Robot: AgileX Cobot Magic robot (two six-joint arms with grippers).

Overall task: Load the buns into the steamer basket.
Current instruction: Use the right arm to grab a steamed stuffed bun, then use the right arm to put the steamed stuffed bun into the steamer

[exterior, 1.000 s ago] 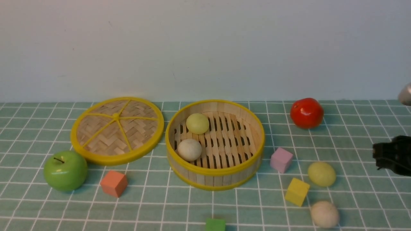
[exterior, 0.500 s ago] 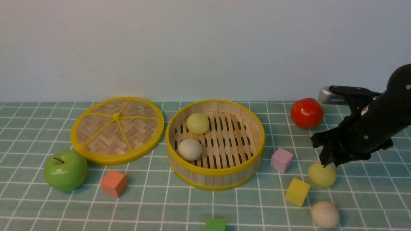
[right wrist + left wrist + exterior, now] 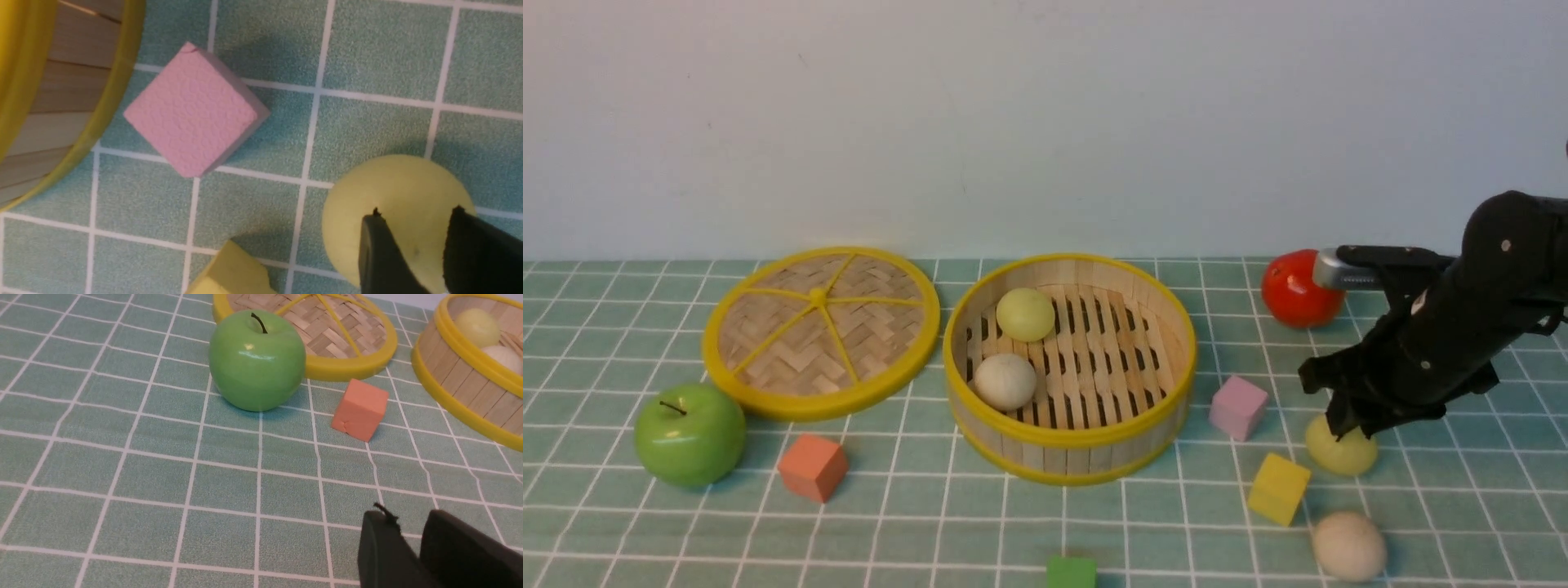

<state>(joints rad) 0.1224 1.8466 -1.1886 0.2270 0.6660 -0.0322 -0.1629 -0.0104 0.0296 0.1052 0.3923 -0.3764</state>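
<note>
Pale wall behind, and a surface [image 3: 915, 506] covered in green cloth with a white grid fills my screen. At its middle sits the round bamboo steamer basket with yellow rims [image 3: 1070, 457], lid off. On its slatted floor, towards its left side, lie two of the small round buns: a pale yellow-green one [image 3: 1025, 314] at the back and an off-white one [image 3: 1005, 381] nearer me, close together.

The other two buns lie outside, to the right of the basket and nearer me. My right arm's black end effector [image 3: 1346, 426] is directly over the second yellow-green bun [image 3: 1339, 456], fingers spread a little so that the bun shows through the gap in the right wrist view. I cannot tell whether they touch it. The second off-white bun [image 3: 1348, 545] lies on the cloth nearer me again.

A pink foam cube [image 3: 1238, 407] stands just right of the basket, and a yellow cube [image 3: 1278, 487] sits between that and the off-white bun.

Left of the basket lies the flat woven bamboo lid with yellow spokes [image 3: 821, 331], with a glossy green apple [image 3: 689, 435] and an orange cube [image 3: 812, 466] in front of it. My left end effector [image 3: 408, 514] hangs low on that side, fingers slightly parted, nothing between them.
</note>
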